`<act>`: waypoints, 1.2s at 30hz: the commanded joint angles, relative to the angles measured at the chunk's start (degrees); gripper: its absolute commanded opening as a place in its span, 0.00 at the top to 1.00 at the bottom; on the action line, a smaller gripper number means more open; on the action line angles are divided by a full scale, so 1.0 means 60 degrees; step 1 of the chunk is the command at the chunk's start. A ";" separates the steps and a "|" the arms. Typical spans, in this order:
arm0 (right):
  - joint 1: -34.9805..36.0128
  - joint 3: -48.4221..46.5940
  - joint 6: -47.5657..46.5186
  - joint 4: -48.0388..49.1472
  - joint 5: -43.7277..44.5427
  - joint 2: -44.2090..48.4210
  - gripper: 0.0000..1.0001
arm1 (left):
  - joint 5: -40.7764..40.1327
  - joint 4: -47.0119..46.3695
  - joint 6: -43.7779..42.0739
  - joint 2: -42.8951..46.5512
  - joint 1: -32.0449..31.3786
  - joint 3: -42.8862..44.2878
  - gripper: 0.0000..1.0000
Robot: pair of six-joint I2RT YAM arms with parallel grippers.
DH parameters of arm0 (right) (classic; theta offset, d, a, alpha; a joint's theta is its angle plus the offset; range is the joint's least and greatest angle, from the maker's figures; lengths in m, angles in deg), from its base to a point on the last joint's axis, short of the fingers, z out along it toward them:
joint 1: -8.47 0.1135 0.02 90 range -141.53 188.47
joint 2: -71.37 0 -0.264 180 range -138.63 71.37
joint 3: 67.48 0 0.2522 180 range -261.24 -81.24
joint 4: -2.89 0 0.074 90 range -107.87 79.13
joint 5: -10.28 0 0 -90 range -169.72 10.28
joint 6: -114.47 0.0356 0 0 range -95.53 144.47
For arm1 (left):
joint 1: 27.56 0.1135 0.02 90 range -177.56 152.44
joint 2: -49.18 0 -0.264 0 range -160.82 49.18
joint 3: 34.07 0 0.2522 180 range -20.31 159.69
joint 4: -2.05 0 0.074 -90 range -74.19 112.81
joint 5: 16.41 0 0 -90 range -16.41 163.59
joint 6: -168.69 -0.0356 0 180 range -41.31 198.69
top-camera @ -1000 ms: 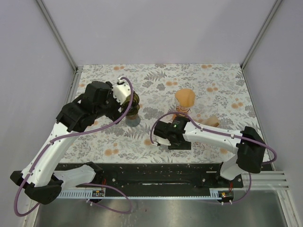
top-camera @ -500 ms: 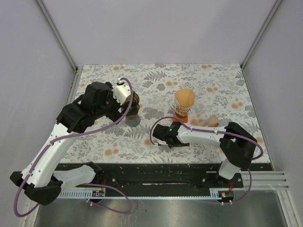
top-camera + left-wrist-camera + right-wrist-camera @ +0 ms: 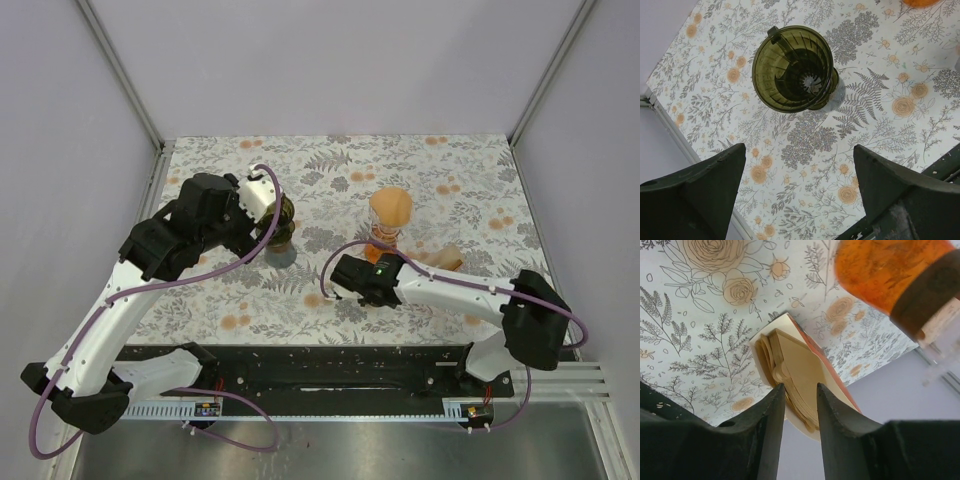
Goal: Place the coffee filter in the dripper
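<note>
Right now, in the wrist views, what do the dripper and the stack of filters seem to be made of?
The dripper looks like translucent olive-green plastic, or possibly glass. Its finish is glossy, and light passes through its ribbed wall. The coffee filters look like unbleached tan paper with a matte finish, and thin layered edges show along the stack.

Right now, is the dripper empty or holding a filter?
Empty: the dripper shows bare ribs and its drain hole in the left wrist view.
</note>
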 commanded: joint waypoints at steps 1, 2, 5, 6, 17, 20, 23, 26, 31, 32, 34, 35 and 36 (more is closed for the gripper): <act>0.0237 -0.0722 0.0285 -0.0655 -0.0544 0.1174 0.59 | 0.0437 -0.0211 0.0226 0.0007 0.0034 0.0493 0.07; 0.0281 -0.0912 0.0388 -0.0787 -0.0865 0.1437 0.59 | 0.0437 -0.0197 0.0226 -0.0037 0.0034 0.0523 0.07; 0.0399 -0.1396 0.0565 -0.0847 -0.1671 0.2462 0.57 | 0.0379 -0.0211 0.0240 -0.0140 0.0048 0.0655 0.07; 0.0399 -0.1513 0.0594 -0.0833 -0.1906 0.2785 0.56 | 0.0379 -0.0182 0.0240 -0.0184 0.0034 0.0713 0.07; -0.4531 -0.3507 0.4489 -0.1024 -0.2935 0.3550 0.23 | 0.0525 -0.0094 0.0240 -0.0287 0.0020 0.0860 0.07; -0.5910 -0.3361 0.5045 -0.0805 -0.3385 0.3739 0.18 | 0.0467 -0.0050 0.0226 -0.0155 0.0034 0.0831 0.07; -0.7229 -0.2937 0.5588 -0.0554 -0.3782 0.3858 0.12 | 0.0481 -0.0035 0.0226 -0.0096 0.0034 0.0816 0.07; -0.8270 -0.2454 0.5648 -0.0656 -0.4864 0.3244 0.11 | 0.0555 -0.0021 0.0226 -0.0125 0.0034 0.0875 0.07; -0.8346 -0.2043 0.6306 -0.0394 -0.3845 0.2496 0.11 | 0.0613 -0.0021 0.0226 -0.0067 0.0034 0.0861 0.07; -0.8346 -0.1940 0.6293 -0.0234 -0.3842 0.2422 0.11 | 0.0642 -0.0021 0.0226 -0.0052 0.0034 0.0846 0.07; -0.8346 -0.1721 0.6322 -0.0042 -0.3930 0.2203 0.12 | 0.0672 -0.0021 0.0226 -0.0008 0.0034 0.0831 0.07; -0.8361 -0.1618 0.6307 0.0045 -0.3901 0.2115 0.13 | 0.0672 -0.0006 0.0226 -0.0023 0.0034 0.0816 0.07; -0.8361 -0.1472 0.6307 0.0119 -0.3785 0.2041 0.14 | 0.0672 -0.0006 0.0211 0.0006 0.0034 0.0816 0.07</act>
